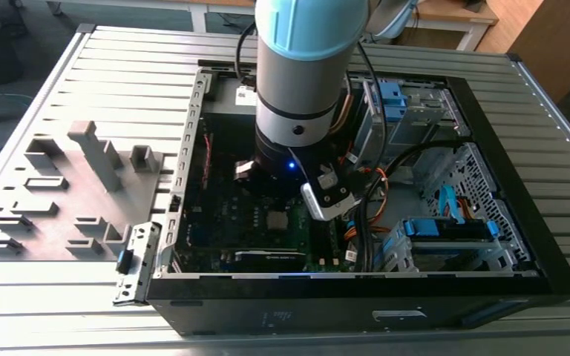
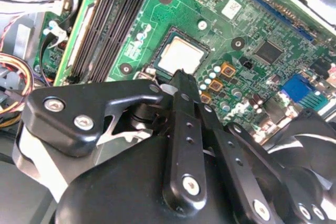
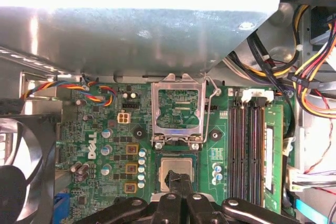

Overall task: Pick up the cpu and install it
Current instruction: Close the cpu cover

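The cpu [image 3: 176, 166] is a small silvery square lying flat in the motherboard socket, below the raised metal load plate [image 3: 176, 109]. It also shows in the second wrist view as the cpu [image 2: 181, 56] and in the exterior view as a pale square [image 1: 277, 220] on the board. My gripper [image 3: 177, 181] hangs just above the near edge of the chip, its black fingers drawn together to one tip [image 2: 180, 75]. The gripper looks shut, with nothing between the fingers. The arm [image 1: 300, 89] reaches straight down into the open black computer case [image 1: 364, 280].
Black memory slots [image 3: 247, 145] run beside the socket. A bundle of coloured cables [image 3: 310, 66] hangs past them. A black fan [image 3: 21, 150] sits on the other side of the board. Outside the case, one tall grey post and several low grey holders stand on a tray at the exterior view's left.
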`<action>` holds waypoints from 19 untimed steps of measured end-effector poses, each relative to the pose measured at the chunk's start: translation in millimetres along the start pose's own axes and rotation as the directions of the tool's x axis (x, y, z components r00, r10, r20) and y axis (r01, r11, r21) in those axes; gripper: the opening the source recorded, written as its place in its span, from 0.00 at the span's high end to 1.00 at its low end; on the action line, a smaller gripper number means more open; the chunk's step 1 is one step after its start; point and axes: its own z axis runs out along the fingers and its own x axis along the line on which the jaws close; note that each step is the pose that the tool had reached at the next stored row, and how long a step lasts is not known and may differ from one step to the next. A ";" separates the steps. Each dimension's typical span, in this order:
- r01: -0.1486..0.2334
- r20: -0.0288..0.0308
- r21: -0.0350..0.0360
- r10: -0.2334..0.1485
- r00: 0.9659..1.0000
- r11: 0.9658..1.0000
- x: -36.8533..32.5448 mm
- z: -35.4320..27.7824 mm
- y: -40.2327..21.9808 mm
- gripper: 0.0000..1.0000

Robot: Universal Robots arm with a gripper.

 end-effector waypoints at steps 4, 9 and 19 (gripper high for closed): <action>0.002 0.000 0.000 -0.002 1.000 1.000 -1.9 -0.2 0.0 0.89; 0.012 -0.001 0.000 -0.012 1.000 1.000 -7.7 -0.2 0.0 0.89; 0.066 -0.004 0.000 -0.066 0.998 0.998 -18.9 0.4 0.0 0.89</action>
